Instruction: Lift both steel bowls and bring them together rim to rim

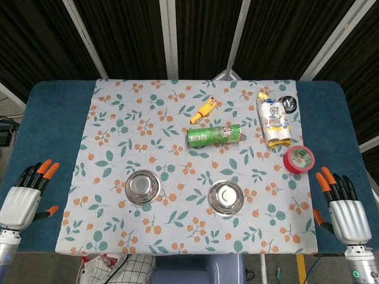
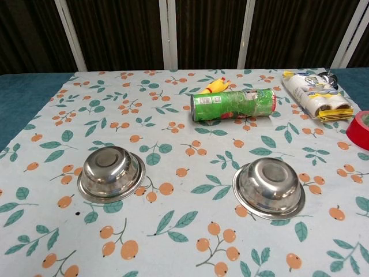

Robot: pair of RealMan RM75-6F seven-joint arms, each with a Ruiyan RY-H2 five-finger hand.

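My left hand [image 1: 23, 198] hangs off the table's left edge, fingers apart, holding nothing. The left bowl [image 1: 143, 187] sits rim-down on the cloth [image 1: 118, 106], at about three o'clock from that hand and well apart from it. The right bowl [image 1: 225, 197], also inverted, lies near its neighbour, not touching. My right hand [image 1: 342, 207] waits at the right edge, fingers spread, empty; its bowl lies toward nine o'clock. Judgement: each reach should come in low from outside, fingers hooking under the flared rim, both hands lifting evenly. Steel is likely to slip.
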